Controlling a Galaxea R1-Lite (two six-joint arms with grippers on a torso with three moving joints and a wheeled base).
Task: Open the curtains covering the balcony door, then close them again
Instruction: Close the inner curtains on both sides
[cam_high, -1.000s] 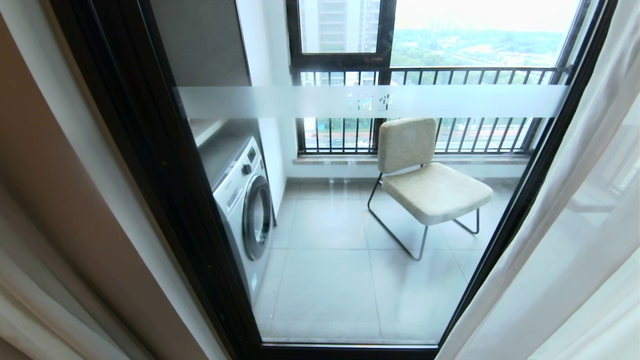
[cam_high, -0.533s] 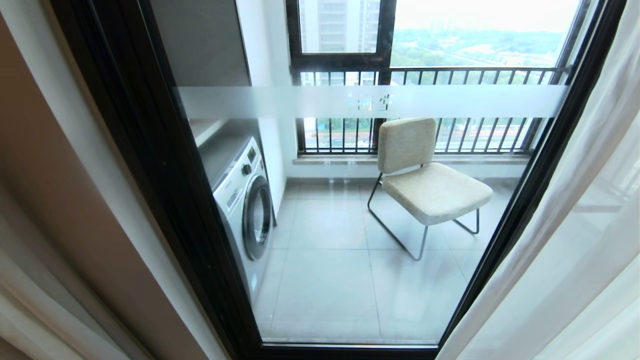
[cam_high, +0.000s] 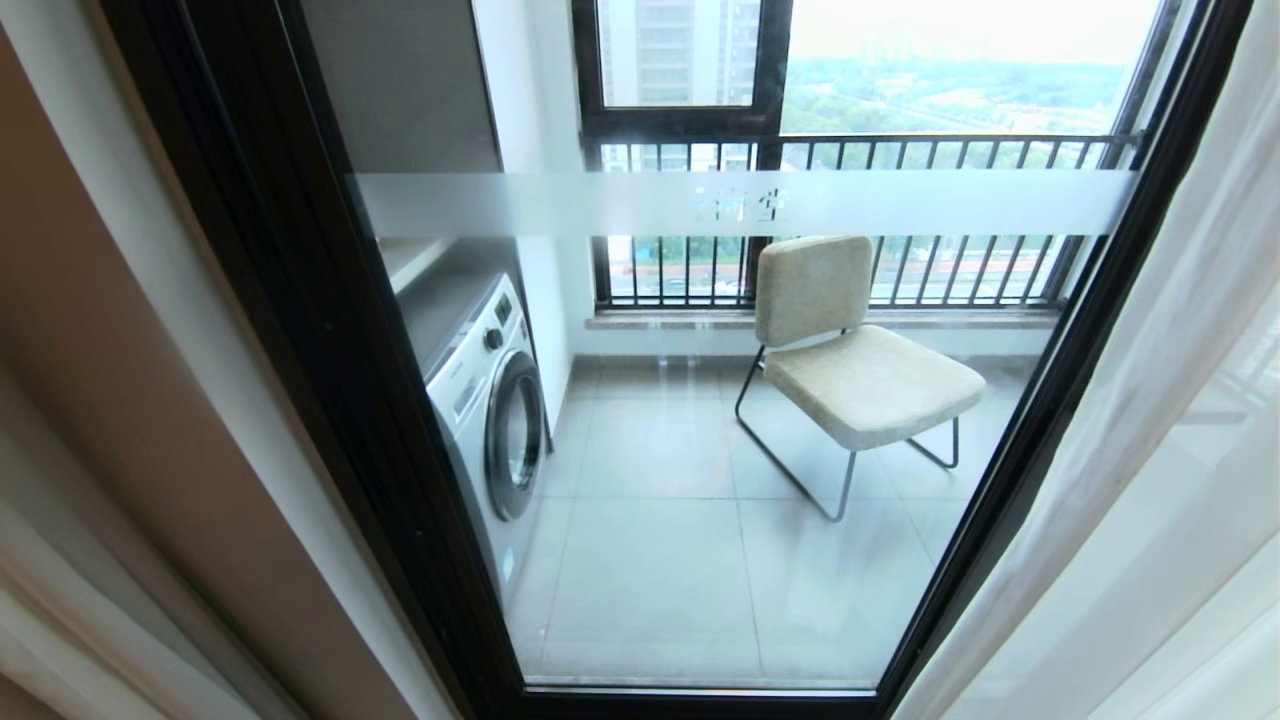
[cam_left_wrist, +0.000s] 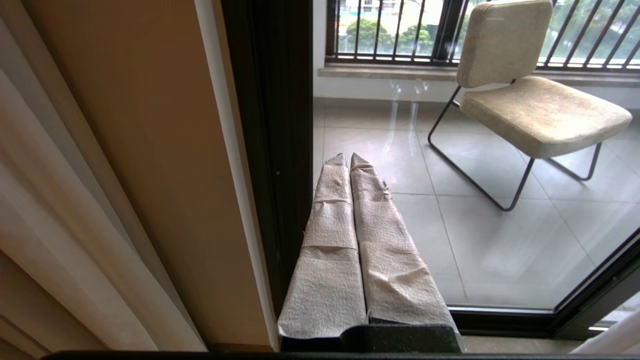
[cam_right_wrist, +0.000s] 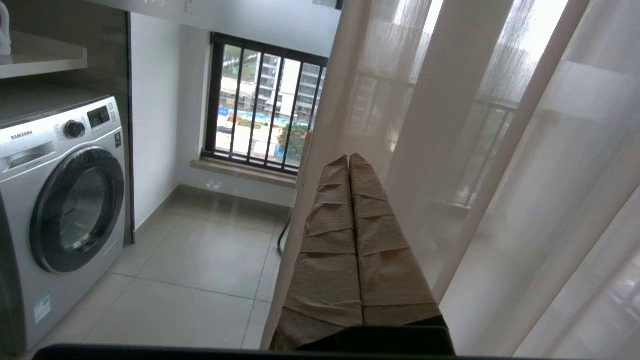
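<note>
Plainly, one balcony door (cam_high: 720, 420) fills the middle, its glass uncovered. Two curtains show: a thick beige drape (cam_high: 60, 560) at the left edge, likely heavy, best gripped by its hem; one sheer (cam_high: 1150, 480) at right, light and slippery. The right gripper (cam_right_wrist: 350, 159), fingers pressed together, sits against the sheer's edge, holding nothing visibly; the left gripper (cam_left_wrist: 348, 159) is likewise empty and closed.
</note>
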